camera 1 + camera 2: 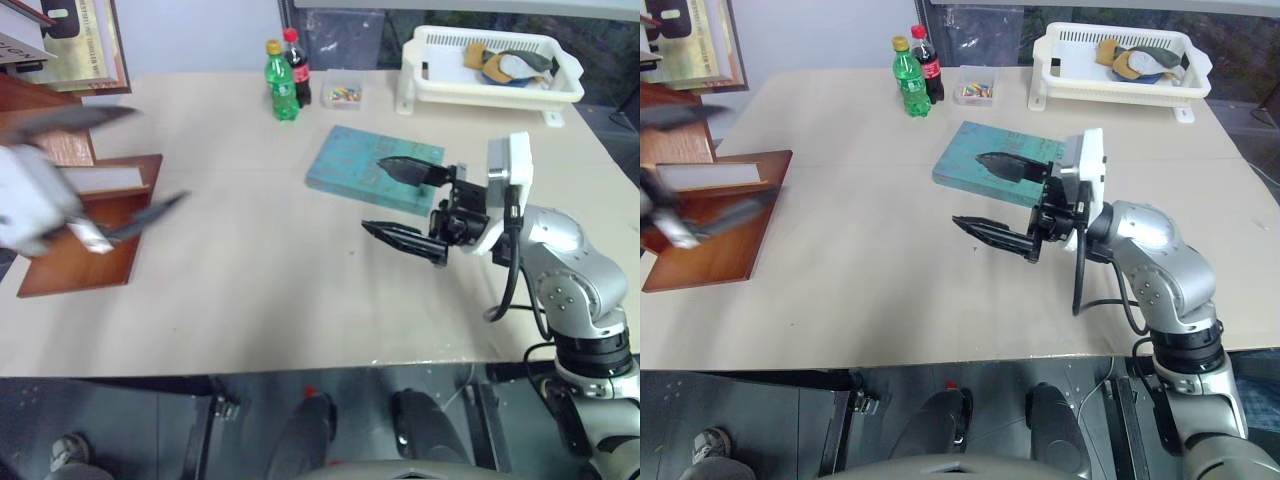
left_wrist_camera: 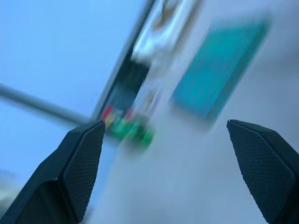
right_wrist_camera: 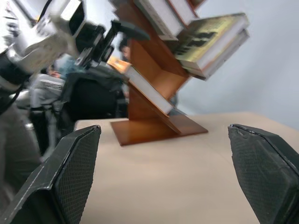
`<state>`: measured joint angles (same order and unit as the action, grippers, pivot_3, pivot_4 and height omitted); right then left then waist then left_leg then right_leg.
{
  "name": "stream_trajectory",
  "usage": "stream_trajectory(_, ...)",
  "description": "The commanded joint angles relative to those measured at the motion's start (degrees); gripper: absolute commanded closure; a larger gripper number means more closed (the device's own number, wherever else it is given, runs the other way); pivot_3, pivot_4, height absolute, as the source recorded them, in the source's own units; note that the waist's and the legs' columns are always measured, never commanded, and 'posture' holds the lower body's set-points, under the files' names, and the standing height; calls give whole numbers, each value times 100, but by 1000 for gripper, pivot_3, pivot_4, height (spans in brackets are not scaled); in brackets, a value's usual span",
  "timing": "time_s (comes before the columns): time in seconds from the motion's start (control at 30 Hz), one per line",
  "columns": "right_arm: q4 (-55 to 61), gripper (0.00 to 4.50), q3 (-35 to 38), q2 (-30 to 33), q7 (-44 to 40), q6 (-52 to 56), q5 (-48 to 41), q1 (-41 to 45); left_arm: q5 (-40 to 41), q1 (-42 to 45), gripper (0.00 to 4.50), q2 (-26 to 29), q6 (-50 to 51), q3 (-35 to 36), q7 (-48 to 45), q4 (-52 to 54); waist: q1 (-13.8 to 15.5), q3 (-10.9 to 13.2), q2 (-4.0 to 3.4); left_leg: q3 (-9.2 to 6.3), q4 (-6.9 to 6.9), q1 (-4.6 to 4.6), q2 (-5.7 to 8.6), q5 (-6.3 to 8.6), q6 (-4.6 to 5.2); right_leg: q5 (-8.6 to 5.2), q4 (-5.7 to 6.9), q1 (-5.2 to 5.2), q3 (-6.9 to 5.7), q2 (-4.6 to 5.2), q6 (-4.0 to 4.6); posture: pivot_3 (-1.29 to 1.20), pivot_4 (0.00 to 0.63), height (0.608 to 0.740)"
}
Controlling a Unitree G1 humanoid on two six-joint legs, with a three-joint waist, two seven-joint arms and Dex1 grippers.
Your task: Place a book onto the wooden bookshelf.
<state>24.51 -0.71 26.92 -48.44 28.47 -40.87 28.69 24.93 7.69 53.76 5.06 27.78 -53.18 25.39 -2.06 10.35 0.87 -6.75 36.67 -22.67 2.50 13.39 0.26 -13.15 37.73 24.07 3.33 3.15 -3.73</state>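
Observation:
The orange-yellow book (image 3: 147, 93) lies on a slanted panel of the reddish-brown wooden bookshelf (image 1: 80, 255) at the table's left edge. Its white page edges (image 1: 105, 180) face the table. My left gripper (image 1: 158, 155) hangs open and blurred just in front of the shelf, with nothing between its fingers. My right gripper (image 1: 372, 195) stands open above the table's middle right, pointing left toward the shelf and holding nothing.
A teal-blue book (image 1: 370, 165) lies flat on the table just behind my right gripper. Two bottles (image 1: 283, 85) and a small clear box (image 1: 343, 95) stand at the back. A white basket (image 1: 490, 95) sits back right. More books (image 3: 210, 42) rest higher on the shelf.

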Motion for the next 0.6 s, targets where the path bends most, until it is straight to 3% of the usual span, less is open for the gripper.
stream_trajectory(0.03, 651, 0, 194, 221, 392, 67, 191, -380, 21, 124, 420, -937, 655, -1274, 1011, 558, 8, -2, 5, -1, 7, -1, 3, 0, 0, 0, 7, 0, -1, 2, 0, 0, 150, 740)
stream_trajectory(0.1, 809, 0, 145, 298, 818, 56, 607, -706, -77, -88, 875, -1595, 854, -1750, 1388, 472, -12, -5, 11, 0, 16, -8, 4, 1, 0, 0, 7, 1, 0, 1, -1, 0, 150, 740)
stream_trajectory(0.2, 738, 0, 30, 305, 1395, -31, 1312, -1068, -255, -355, 2373, -2268, 1029, -2039, 1887, 255, -38, -4, 14, 14, 18, 0, 2, 1, 0, 0, 16, 3, 20, -6, -1, 0, 150, 740)
stream_trajectory(0.37, 650, 0, 281, 513, 1410, -242, 1696, -1776, 107, -711, 4477, -2673, 1374, -1813, 2105, 190, 9, -6, 11, 23, 33, 5, -2, 1, 0, -1, 21, -11, -2, -17, 1, 0, 150, 740)
stream_trajectory(0.4, 677, 0, 398, 562, 1388, -263, 1676, -1916, 167, -811, 4477, -2573, 1378, -1672, 1992, 166, 12, -6, 11, 23, 37, 8, -3, 1, 0, -1, 18, -20, -5, -16, 1, 0, 150, 740)
stream_trajectory(0.5, 1005, 0, 829, 836, 1220, -284, 1580, -2547, 484, -1169, 2874, -2043, 1359, -1017, 1381, -11, 14, -5, 11, 26, 43, 6, -1, 1, 0, -2, 14, -24, -5, -14, 1, 0, 150, 740)
stream_trajectory(0.6, 1364, 0, 1235, 1093, 1177, -225, 1596, -3198, 637, -1383, 1584, -1633, 1385, -527, 1053, -327, 23, -5, 8, 23, 43, 9, -4, 1, 0, -4, 11, -31, -10, -15, 2, 0, 150, 740)
